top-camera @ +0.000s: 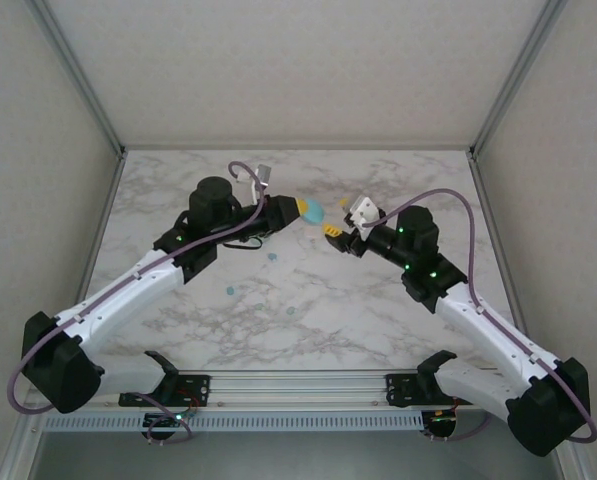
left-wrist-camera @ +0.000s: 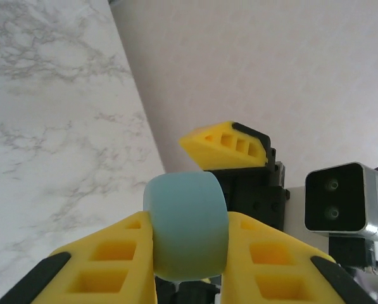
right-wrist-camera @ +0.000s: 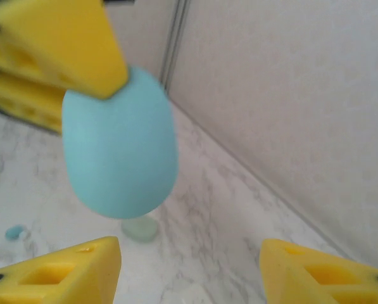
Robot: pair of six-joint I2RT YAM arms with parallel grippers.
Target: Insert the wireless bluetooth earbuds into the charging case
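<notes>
Marble tabletop (top-camera: 328, 325) — earbuds (top-camera: 229, 290), pale walls (top-camera: 278, 60)

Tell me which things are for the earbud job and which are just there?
For the job: teal-blue oval plastic charging case, pinched in the left gripper; tiny teal-blue pebble-like earbuds, lying loose; small pale mint green bud; the open right gripper.
Just there: white marble-pattern table; silver metal rail; pale grey walls.

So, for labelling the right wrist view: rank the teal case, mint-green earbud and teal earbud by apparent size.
1. teal case, close up, so its lead is exaggerated.
2. mint-green earbud, on the table.
3. teal earbud, also on the table, though it may simply lie farther away.
</notes>
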